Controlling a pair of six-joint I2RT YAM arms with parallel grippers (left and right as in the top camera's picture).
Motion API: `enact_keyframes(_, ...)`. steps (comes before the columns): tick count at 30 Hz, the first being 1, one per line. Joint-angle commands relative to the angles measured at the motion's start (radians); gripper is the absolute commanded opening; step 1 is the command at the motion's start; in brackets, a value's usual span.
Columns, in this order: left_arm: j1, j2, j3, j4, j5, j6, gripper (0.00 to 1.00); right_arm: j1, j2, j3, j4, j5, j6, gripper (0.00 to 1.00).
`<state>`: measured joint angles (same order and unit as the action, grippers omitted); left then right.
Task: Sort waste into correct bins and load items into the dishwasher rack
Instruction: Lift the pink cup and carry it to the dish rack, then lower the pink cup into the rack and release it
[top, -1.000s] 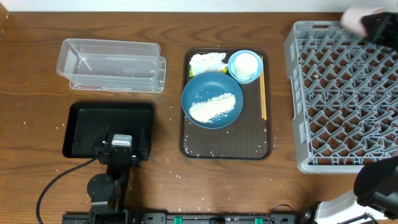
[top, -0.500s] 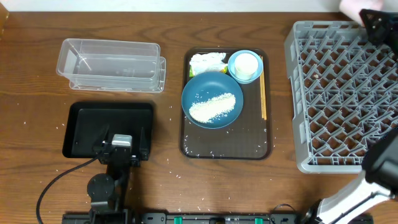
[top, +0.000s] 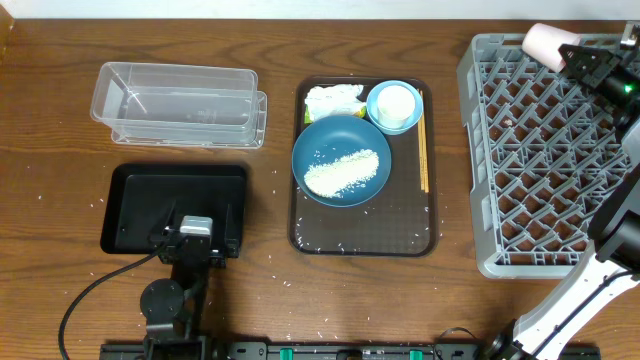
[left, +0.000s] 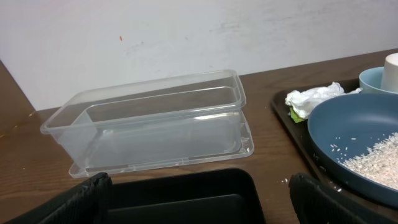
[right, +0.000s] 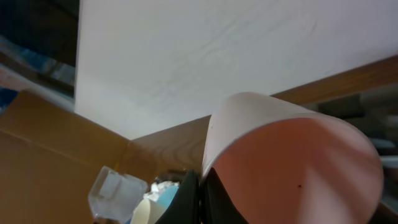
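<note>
Pink cup (top: 545, 42) clamped by its rim in right gripper (top: 572, 55), over far edge of grey dishwasher rack (top: 475, 160); left gripper (top: 198, 215) spread wide above black tray (top: 135, 205).

- A brown wooden table (top: 60, 130) lies under everything. The lines in the wood run from left to right.
- A dark brown serving tray (top: 365, 228) lies flat in the middle of the table. It has round corners and a low raised rim. Its long sides run from near to far.
- A plain white wall (left: 155, 37) stands behind the far edge of the table.
- A light brown thing (right: 43, 162) shows in the right wrist view, low on the left, under the wall. It looks like cardboard, but it is too blurry to be sure.
</note>
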<state>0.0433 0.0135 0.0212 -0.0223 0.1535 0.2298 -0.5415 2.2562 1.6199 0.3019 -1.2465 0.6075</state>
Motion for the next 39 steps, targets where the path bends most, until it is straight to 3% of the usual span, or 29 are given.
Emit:
enact_keyframes(1,0.001,-0.001,-0.017,-0.033,0.014,0.005,0.93,0.001,0.021,-0.003,0.005,-0.066,0.027,0.01)
enact_keyframes(39,0.001,-0.001,-0.017,-0.033,0.014,0.005,0.93,-0.081,0.077,-0.003,-0.045,-0.119,0.055,0.01)
